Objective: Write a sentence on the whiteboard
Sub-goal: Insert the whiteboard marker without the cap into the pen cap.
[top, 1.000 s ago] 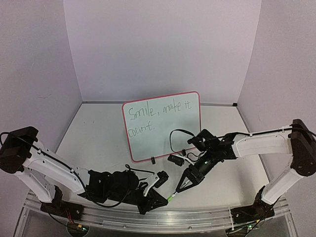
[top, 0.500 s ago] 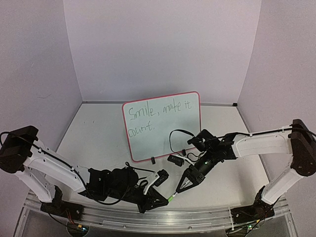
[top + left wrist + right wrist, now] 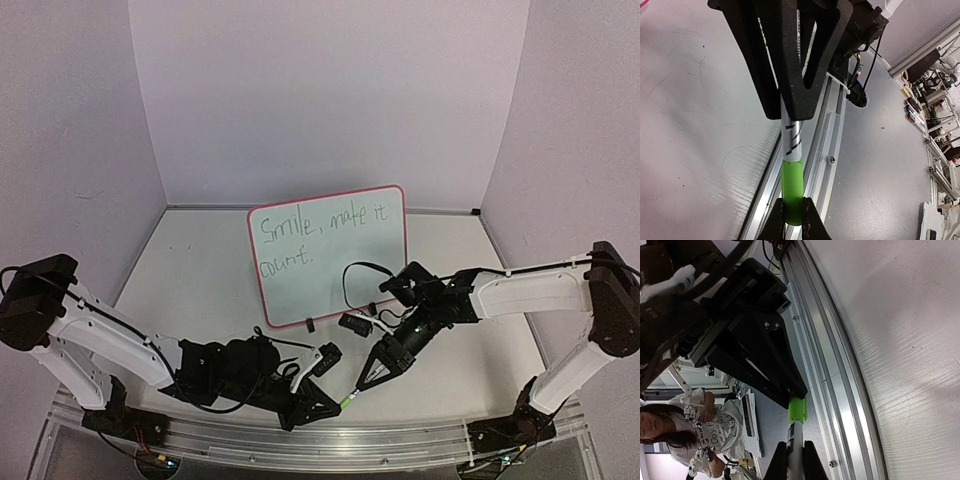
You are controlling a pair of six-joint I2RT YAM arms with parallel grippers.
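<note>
Green handwritten sentence (image 3: 320, 228), two lines, "Smile, make it" over "count.", sits in the upper half of the whiteboard (image 3: 350, 285). Board has a red-pink rim, stands propped and leaning back at mid-table, slightly rotated, with two black clip feet (image 3: 310, 324) visible at its bottom edge. Lower half of the board is blank. Grey-white table (image 3: 200, 270) under it, pale walls on three sides. Both arms are in front of the board, near the front edge, well clear of it. Right gripper (image 3: 368, 378) points down-left, and its wrist view shows the fingers pressed onto the white barrel of a marker (image 3: 796, 440). Left gripper (image 3: 325, 405) lies low by the aluminium rail (image 3: 300, 440), tips pinching the marker's green cap (image 3: 792, 192). In the left wrist view the cap is on the barrel end, clamped between the two fingertips at bottom. The two grippers meet tip to tip along the marker, which is tilted just above the table beside the rail. Right wrist view also catches a person (image 3: 670, 425) in a white printed shirt beyond the table edge.
</note>
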